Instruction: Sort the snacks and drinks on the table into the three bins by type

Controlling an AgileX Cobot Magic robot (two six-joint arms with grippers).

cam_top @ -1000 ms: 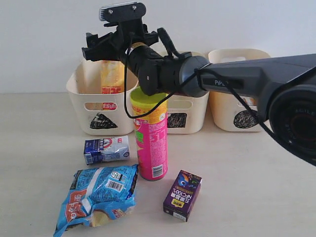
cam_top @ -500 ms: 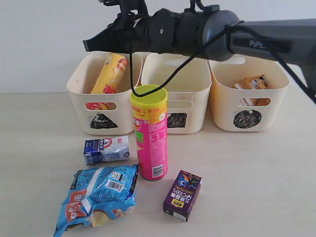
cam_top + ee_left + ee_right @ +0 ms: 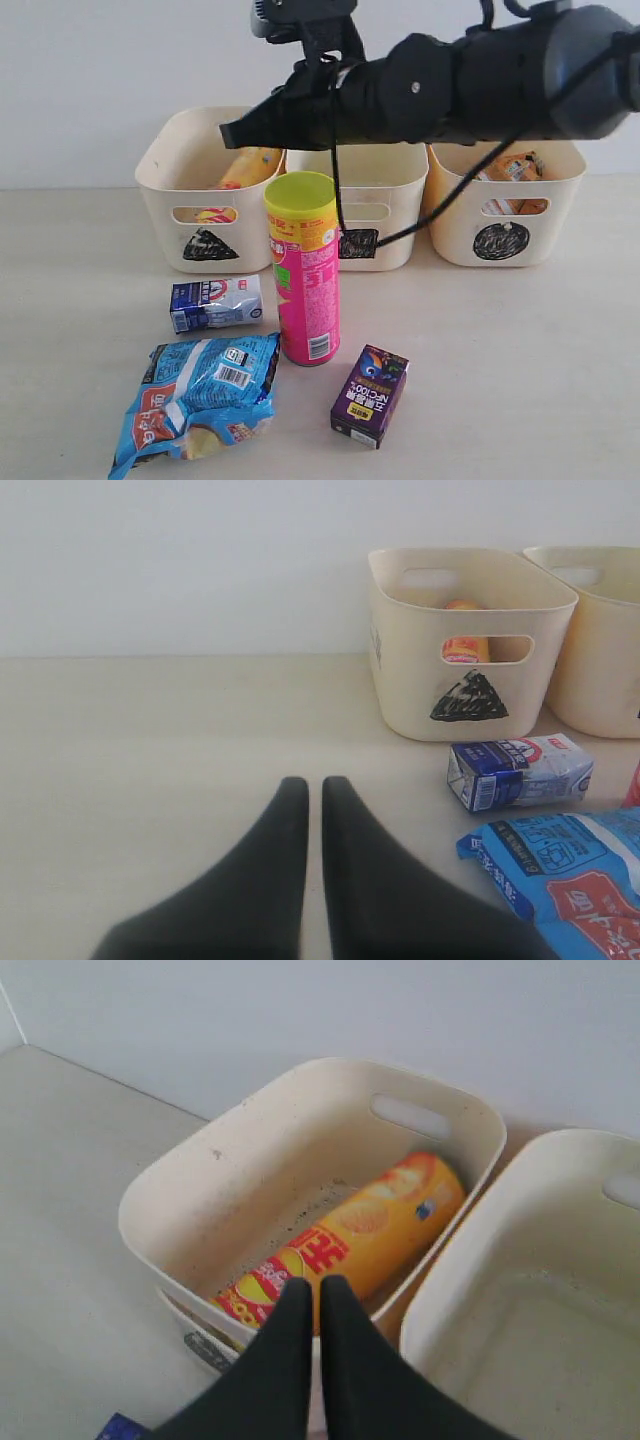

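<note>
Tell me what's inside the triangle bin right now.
The triangle bin holds one yellow-orange chip canister, lying slanted. The right gripper and the bin's near wall hide part of it; nothing else shows.

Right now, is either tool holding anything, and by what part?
Nothing. Left tool and right tool are shut, empty; the yellow-orange canister lies in the triangle bin.
</note>
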